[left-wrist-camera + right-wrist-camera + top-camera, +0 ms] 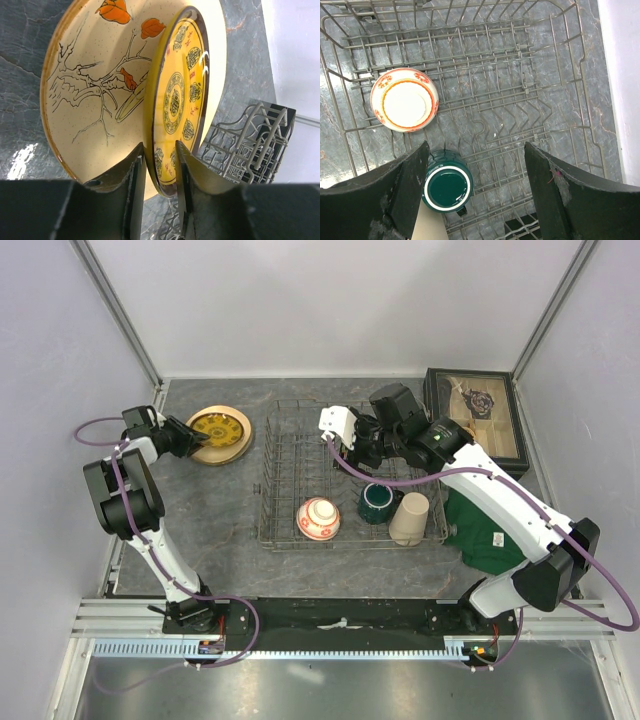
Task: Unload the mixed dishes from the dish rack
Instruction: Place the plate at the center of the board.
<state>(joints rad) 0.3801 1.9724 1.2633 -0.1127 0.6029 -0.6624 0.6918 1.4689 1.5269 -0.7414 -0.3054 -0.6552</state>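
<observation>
Two of the five dishes are out, as far as the views show. The left pincer (160, 150) straddles the near rim of the gold-brown patterned plate (175, 100), one finger on each face. It is opening to let go of the rim. Just beyond the fingertips, that plate leans on the larger pale plate with the branch-and-leaf drawing (95, 85), which lies on the grey worktop (20, 45) outside the rack. So the plates look finished, or very nearly (the gold one may want a clean release).

The right pincer (476, 150) hangs over the dish rack (490, 102), spread wide and holding nothing. Three pieces sit on the wires below it:

- the dark green handled mug (446, 187), upside down, just beside its left finger
- the small red-and-white bowl (405, 100), upside down, ahead of that finger
- the tall beige tumbler (409, 517), close behind the mug and standing on end

My guess is that the mug comes next – it is nearest the open fingers. Its round wall or its handle will need a square approach.
</observation>
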